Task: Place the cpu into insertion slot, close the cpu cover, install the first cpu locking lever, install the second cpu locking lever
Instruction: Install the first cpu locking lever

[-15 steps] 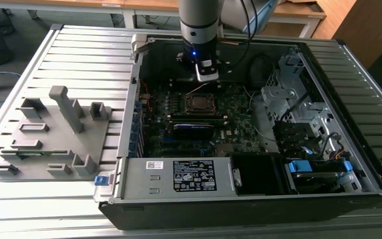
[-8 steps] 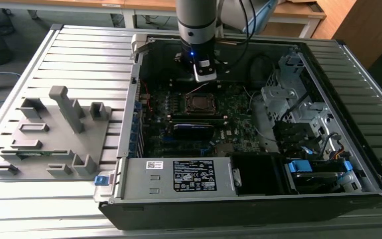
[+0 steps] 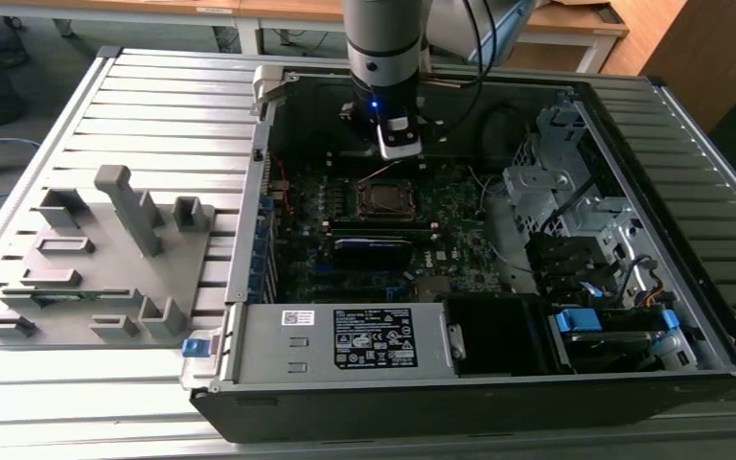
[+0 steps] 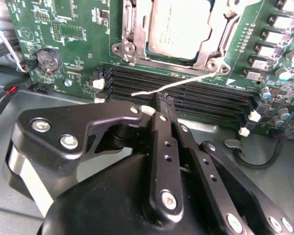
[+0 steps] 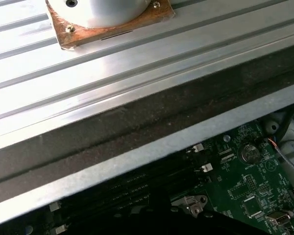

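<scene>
In the second wrist view the cpu shows its grey metal top, lying flat in the insertion slot on the green board. The silver cpu cover lies down around it, framing the chip. A thin silver locking lever juts out free from the socket's corner, slanting over the black memory slots. My gripper is shut with nothing between its fingers, its tips right at the lever's middle; whether they touch it I cannot tell. In the exterior view the gripper hangs inside the case just behind the socket.
The open computer case has a labelled grey power supply box at its front and a drive cage on the exterior view's right. A grey fixture tray lies on the slatted table on that view's left. Memory slots and a coin battery flank the socket.
</scene>
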{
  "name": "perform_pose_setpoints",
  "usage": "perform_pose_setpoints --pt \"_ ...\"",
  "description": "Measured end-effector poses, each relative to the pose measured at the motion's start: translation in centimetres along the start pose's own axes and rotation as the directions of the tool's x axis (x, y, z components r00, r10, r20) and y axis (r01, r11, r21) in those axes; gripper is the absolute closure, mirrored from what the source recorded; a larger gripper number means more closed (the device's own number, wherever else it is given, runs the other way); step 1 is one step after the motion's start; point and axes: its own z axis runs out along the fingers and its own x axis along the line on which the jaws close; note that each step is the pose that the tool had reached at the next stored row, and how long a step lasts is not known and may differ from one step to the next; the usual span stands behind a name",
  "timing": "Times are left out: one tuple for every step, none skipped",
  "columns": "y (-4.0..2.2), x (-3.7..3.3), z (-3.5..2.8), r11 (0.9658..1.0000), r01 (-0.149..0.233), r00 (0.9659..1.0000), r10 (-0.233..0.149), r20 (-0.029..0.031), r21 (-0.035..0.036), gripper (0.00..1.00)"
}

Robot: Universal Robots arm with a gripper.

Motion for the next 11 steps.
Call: perform_pose_setpoints --pt "-0.03 -0.02 -0.01 1.0 0.0 1.0 0.0 0.0 0.0 0.89" --pt "-0.07 -0.04 -0.02 1.0 0.0 1.0 0.0 0.0 0.0001 0.89" --pt "-0.14 -0.07 -0.03 1.0 0.0 1.0 0.0 0.0 0.0001 0.89" --pt "-0.22 -0.1 -0.05 1.0 0.0 1.0 0.0 0.0 0.0001 0.89" --pt "-0.31 -0.15 -0.08 1.0 0.0 1.0 0.0 0.0 0.0001 0.89" --pt "-0.41 -0.19 -0.1 1.0 0.0 1.0 0.0 0.0 0.0 0.89" --pt "-0.47 -0.22 -0.11 1.0 0.0 1.0 0.0 0.0 -0.0001 0.89" --pt "-0.5 -0.23 -0.12 1.0 0.0 1.0 0.0 0.0 -0.0001 0.89" --pt "-0.52 -0.23 -0.1 1.0 0.0 1.0 0.0 0.0004 -0.0003 0.89" --pt "-0.54 -0.24 -0.09 1.0 0.0 1.0 0.0 0.0016 -0.0013 0.89" --pt "-0.56 -0.24 -0.06 1.0 0.001 1.0 -0.001 0.0036 -0.0033 0.89"
